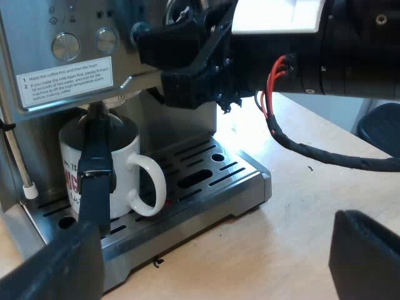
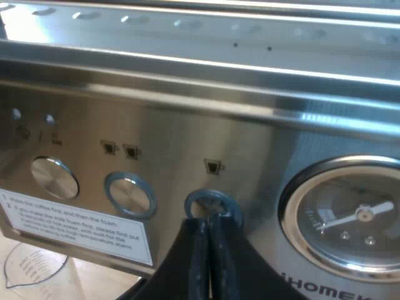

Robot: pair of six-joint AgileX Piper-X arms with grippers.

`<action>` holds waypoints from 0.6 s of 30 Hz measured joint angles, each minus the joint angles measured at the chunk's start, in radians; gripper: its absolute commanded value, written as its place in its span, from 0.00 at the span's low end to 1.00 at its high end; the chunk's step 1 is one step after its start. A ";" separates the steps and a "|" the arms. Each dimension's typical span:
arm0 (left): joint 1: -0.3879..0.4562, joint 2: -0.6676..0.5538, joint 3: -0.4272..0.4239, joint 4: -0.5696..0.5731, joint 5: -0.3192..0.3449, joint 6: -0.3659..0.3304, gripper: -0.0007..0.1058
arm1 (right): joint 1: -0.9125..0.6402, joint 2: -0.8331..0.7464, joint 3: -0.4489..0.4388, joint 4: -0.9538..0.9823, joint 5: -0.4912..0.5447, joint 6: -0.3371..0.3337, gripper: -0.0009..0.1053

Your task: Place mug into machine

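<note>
While on tray (image 1: 244, 178), one mug (image 1: 122, 156).

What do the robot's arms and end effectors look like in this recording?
Left end effector: two broad, matt black fingers with blocky, squared tips. Right end effector: two slim black fingers tapering to narrow tips. Its arm is a thick black cylinder.

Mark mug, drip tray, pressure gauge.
mug (image 1: 124, 149): left wrist view, white side wall above its handle.
drip tray (image 1: 247, 178): left wrist view, slotted metal top near its corner.
pressure gauge (image 2: 353, 219): right wrist view, dial face by the needle.
</note>
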State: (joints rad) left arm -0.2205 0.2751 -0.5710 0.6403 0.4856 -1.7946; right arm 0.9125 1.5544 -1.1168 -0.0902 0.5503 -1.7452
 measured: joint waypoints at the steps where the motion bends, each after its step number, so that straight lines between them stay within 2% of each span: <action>1: 0.000 0.000 0.000 0.000 0.000 0.000 0.77 | 0.000 0.000 0.000 0.000 0.000 0.000 0.01; 13: 0.000 0.000 0.000 0.000 0.000 0.000 0.77 | 0.002 0.002 0.000 -0.002 0.022 0.003 0.01; 18: 0.000 0.000 0.000 0.000 0.000 0.000 0.77 | 0.016 -0.033 0.000 0.090 0.038 0.003 0.01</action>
State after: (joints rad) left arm -0.2205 0.2751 -0.5710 0.6403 0.4856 -1.7946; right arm 0.9283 1.5218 -1.1168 0.0000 0.5882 -1.7427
